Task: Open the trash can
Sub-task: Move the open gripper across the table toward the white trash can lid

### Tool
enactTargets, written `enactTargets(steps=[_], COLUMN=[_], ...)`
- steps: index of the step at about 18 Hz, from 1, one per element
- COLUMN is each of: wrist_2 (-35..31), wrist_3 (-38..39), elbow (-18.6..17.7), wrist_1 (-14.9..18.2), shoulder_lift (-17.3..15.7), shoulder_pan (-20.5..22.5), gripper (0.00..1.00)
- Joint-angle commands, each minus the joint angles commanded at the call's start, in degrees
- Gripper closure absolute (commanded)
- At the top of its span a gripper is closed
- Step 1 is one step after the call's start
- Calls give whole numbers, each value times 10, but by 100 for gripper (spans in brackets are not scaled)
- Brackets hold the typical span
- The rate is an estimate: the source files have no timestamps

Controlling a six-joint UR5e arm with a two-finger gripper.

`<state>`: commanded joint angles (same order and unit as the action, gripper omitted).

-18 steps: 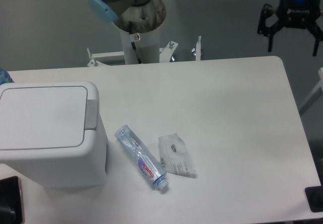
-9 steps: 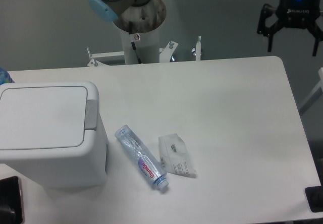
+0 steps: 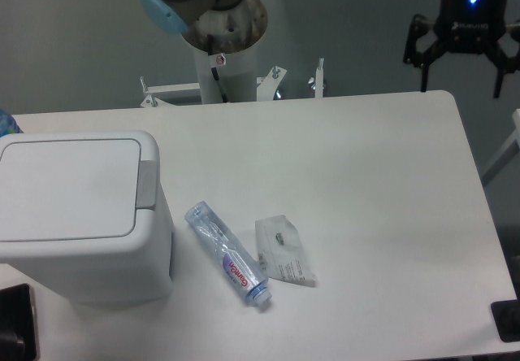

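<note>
The black two-finger gripper [image 3: 459, 72] hangs in the air with its fingers spread wide and nothing between them. It is far from the big white plastic trash can [image 3: 81, 215], up past the far right corner of the white table [image 3: 366, 182] that the can stands on. So the job looks like it is only at the start: the can's flat lid [image 3: 69, 186] is shut. Next, I think the gripper must cross over to the can and push down on the little grey tab [image 3: 147, 184] on the lid's right edge. The can is smooth and boxy with round corners. Just right of the can lies a clear crinkly plastic bottle [image 3: 227, 255], and beside that a flat see-through wrapper [image 3: 284, 251].
</note>
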<state>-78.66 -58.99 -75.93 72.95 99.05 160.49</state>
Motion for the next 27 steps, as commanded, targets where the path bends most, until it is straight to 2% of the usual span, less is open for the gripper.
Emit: enactTargets(steps=[4, 9, 13, 15, 21, 25, 27], wrist_2=[3, 4, 5, 43, 171, 181, 203], wrist_3=[114, 179, 265, 304, 406, 434, 510], elbow=[-3, -15, -20, -25, -43, -58, -55], wrist_1=[-19, -19, -17, -14, -14, -17, -18], shoulder_lift=[2, 1, 2, 1, 2, 5, 14], shoulder_pan=[-36, -75, -105, -118, -121, -137, -150], gripper=[0, 0, 0, 0, 0, 0, 0])
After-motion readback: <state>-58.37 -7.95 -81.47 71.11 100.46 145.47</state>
